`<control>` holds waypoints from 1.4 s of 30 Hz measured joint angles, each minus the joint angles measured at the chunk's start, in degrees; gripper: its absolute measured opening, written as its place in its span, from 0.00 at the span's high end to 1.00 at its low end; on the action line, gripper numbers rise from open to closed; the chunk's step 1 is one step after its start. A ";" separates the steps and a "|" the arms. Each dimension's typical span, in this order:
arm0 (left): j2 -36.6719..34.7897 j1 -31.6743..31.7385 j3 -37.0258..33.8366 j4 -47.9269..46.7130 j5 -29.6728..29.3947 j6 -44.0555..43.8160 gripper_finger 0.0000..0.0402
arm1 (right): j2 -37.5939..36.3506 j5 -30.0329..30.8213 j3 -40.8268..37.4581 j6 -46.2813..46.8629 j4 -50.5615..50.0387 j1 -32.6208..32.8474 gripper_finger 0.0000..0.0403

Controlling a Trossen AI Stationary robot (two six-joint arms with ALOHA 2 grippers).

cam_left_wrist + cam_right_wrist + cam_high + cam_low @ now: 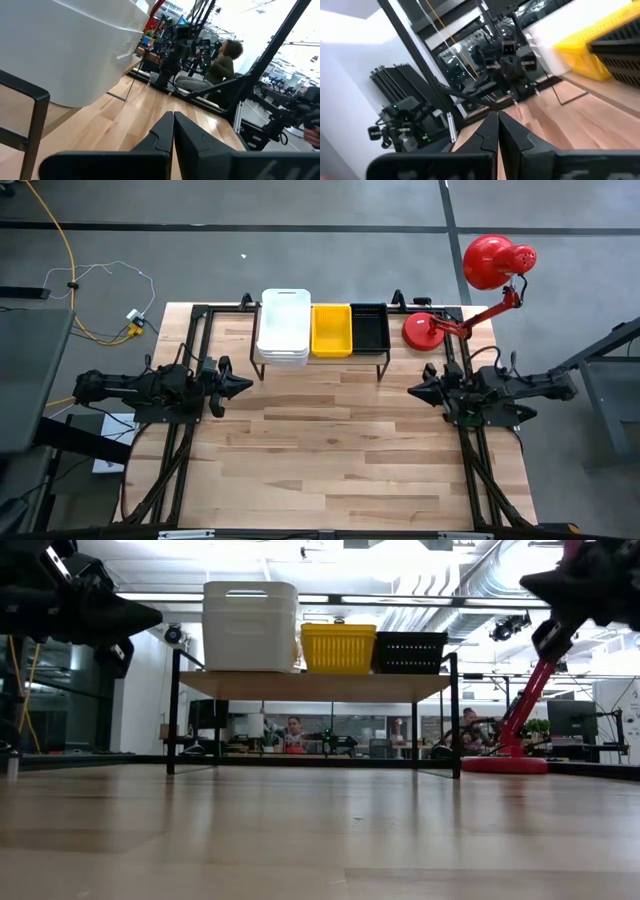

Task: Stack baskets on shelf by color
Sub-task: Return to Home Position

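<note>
Left gripper (240, 387) and right gripper (415, 391) are both pinched shut, empty, well apart from the black-tube, wood-topped shelf (320, 686). Its tall stack of solid white plastic baskets (284, 327), nearest the left arm, might tip if clipped.

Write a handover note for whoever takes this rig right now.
Left gripper: shut, empty, over the table's left side, short of the shelf.
Right gripper: shut, empty, over the right side, near the red lamp.
Shelf: white baskets stacked at the left-arm end, yellow baskets in the middle, black baskets at the right-arm end, side by side.
Done: every basket in view is on the shelf, grouped by colour.
Left: apparently only parking the arms.
</note>
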 joint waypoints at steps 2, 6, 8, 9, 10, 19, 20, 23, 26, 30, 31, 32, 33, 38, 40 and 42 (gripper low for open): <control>0.02 0.00 0.00 -0.01 0.00 0.00 1.00 | 0.03 -2.08 -1.39 0.85 0.81 -2.05 1.00; 0.00 0.00 0.00 0.00 -0.04 0.00 1.00 | 0.08 -3.87 -2.23 -3.10 -1.10 -4.92 1.00; 0.02 0.00 0.00 -0.02 -0.07 0.02 1.00 | 0.08 -3.51 -2.23 -7.17 -4.96 -5.88 1.00; 0.02 0.00 0.00 0.00 -0.07 0.00 1.00 | 0.27 -3.20 -2.18 -8.90 -5.47 -6.31 1.00; 0.02 0.00 0.00 0.00 -0.09 0.00 1.00 | 0.79 -3.20 -2.18 -10.64 -5.53 -6.68 1.00; 0.02 0.00 -0.02 -0.01 -0.13 0.00 1.00 | 2.38 -3.23 -2.18 -12.41 -5.63 -7.02 1.00; 0.02 0.00 -0.02 0.00 -0.13 0.00 1.00 | 2.39 -3.22 -2.18 -12.41 -5.63 -7.02 1.00; 0.02 0.00 -0.02 0.00 -0.13 0.02 1.00 | 2.39 -3.22 -2.18 -12.41 -5.67 -7.02 1.00; 0.02 0.00 -0.02 0.00 -0.13 0.00 1.00 | 2.39 -3.22 -2.18 -12.41 -5.70 -7.02 1.00; 0.02 0.00 -0.02 0.00 -0.13 0.00 1.00 | 2.39 -3.22 -2.18 -12.41 -5.70 -7.02 1.00; 0.02 -0.01 -0.02 0.00 -0.12 0.00 1.00 | 2.39 -3.22 -2.18 -12.41 -5.72 -7.02 1.00; 0.02 0.00 -0.02 0.00 -0.11 0.00 1.00 | 2.39 -3.22 -2.18 -12.41 -5.72 -7.02 1.00; 0.02 0.00 -0.02 0.00 -0.11 0.00 1.00 | 2.39 -3.22 -2.18 -12.41 -5.72 -7.02 1.00; 0.02 0.00 -0.02 0.00 -0.11 0.01 1.00 | 2.39 -3.22 -2.18 -12.41 -5.74 -7.02 1.00; 0.02 -0.01 -0.04 0.00 -0.10 0.01 1.00 | 2.39 -3.22 -2.18 -12.41 -5.75 -7.02 1.00; 0.02 -0.02 -0.04 0.00 -0.09 0.00 1.00 | 2.39 -3.22 -2.18 -12.41 -5.76 -7.02 1.00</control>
